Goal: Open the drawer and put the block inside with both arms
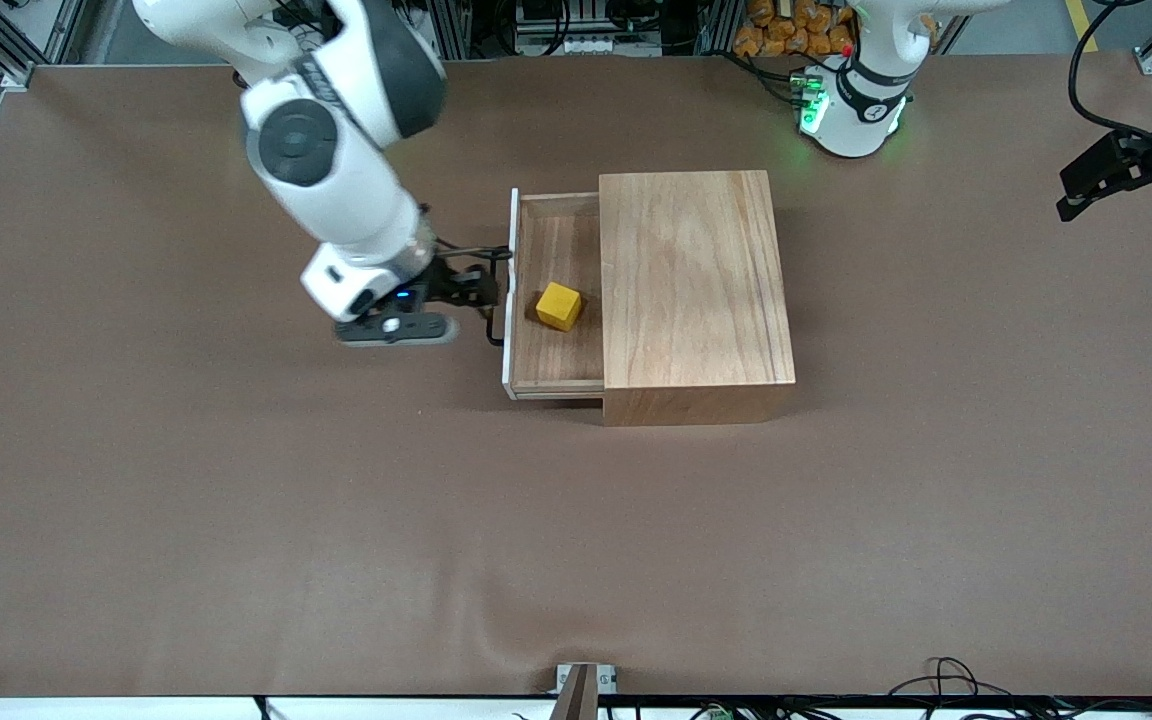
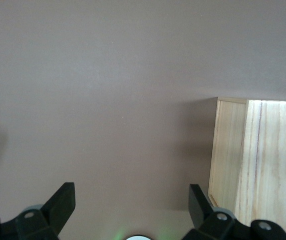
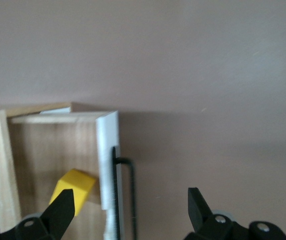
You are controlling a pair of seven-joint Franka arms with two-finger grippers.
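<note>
The drawer stands pulled out of the wooden box toward the right arm's end of the table. The yellow block lies inside the drawer. My right gripper is open and empty, raised above the drawer's black loop handle. In the right wrist view the right gripper has one finger in front of the block and one outside the handle; it touches neither. My left gripper waits open and empty, raised at the left arm's end of the table; the left wrist view shows the box.
The brown table cover surrounds the box on all sides. The left arm's green-lit base stands just farther from the front camera than the box. Cables lie along the table's near edge.
</note>
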